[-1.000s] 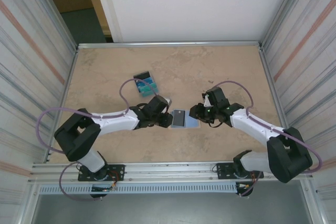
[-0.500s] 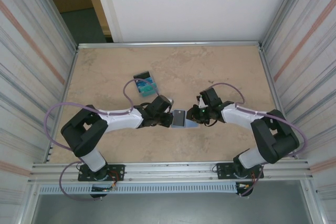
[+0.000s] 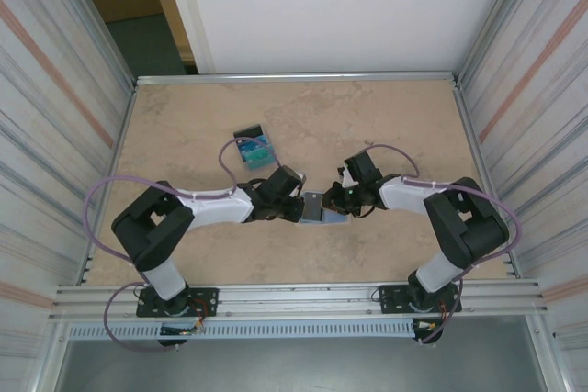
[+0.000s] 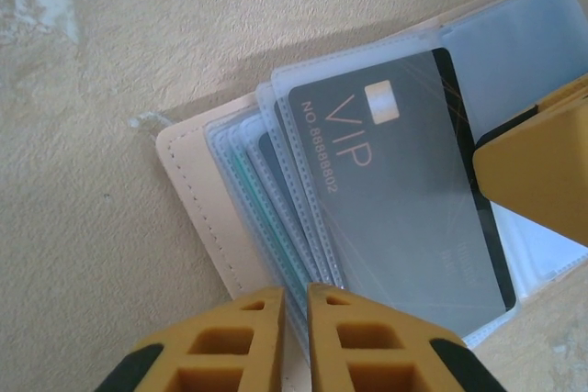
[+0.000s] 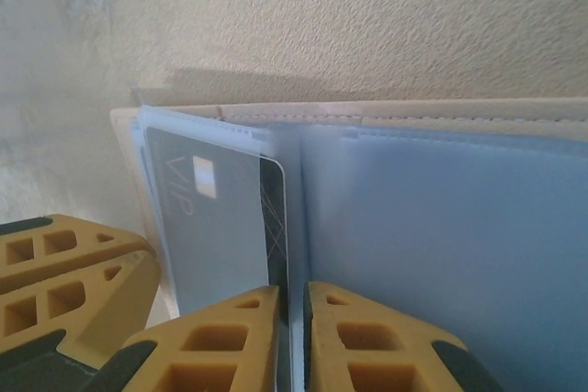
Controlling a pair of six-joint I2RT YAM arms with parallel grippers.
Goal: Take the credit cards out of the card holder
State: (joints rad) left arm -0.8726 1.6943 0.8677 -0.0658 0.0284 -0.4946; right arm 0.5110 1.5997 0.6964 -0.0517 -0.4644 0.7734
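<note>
left hand: part open at card holder sleeves, 9 o'clock edge
right hand: part open at credit card's black edge, 3 o'clock side

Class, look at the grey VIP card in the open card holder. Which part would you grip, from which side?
The VIP card: take its black-striped edge, from the fold of the card holder; stitched sleeve seams close the outer side, so it likely slides inward.
</note>
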